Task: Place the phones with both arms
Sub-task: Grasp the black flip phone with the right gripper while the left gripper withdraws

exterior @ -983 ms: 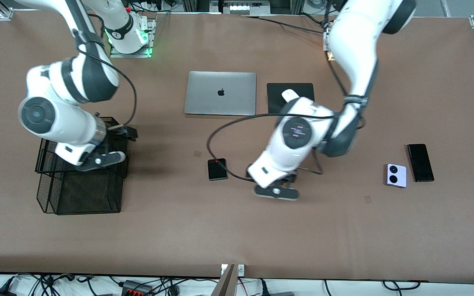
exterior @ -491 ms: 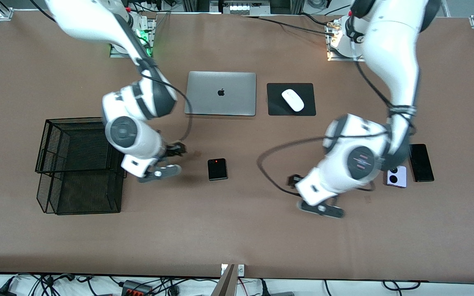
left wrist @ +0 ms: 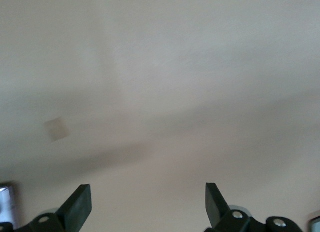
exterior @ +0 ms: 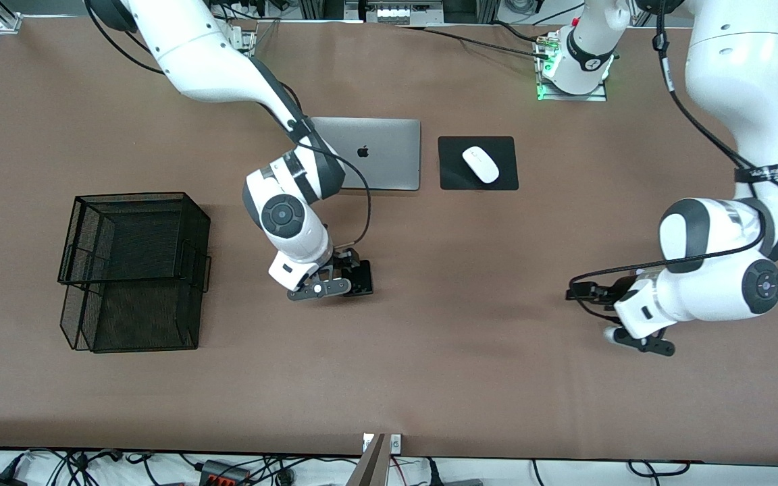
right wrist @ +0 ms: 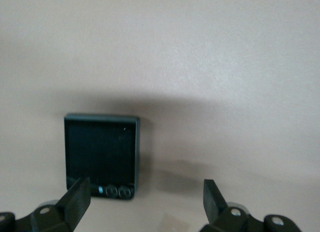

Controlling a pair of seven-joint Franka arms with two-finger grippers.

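Observation:
The small black flip phone (exterior: 364,275) (right wrist: 102,154) lies flat on the brown table, nearer to the front camera than the laptop. My right gripper (exterior: 325,287) (right wrist: 145,197) hangs open just above the table beside it, one fingertip (right wrist: 77,197) at the phone's edge, nothing between the fingers. My left gripper (exterior: 635,334) (left wrist: 146,202) is open over bare table at the left arm's end. In the front view the left arm's wrist covers the spot where the other two phones lay, so both are hidden.
A black wire basket (exterior: 132,270) stands at the right arm's end of the table. A silver laptop (exterior: 382,155) and a white mouse (exterior: 481,164) on a black pad (exterior: 505,179) lie nearer the bases. A small tape patch (left wrist: 56,129) marks the table.
The right arm swung from over the basket to the flip phone. The left arm swung away from the table's middle to its own end, covering the other two phones. Both grippers stayed open.

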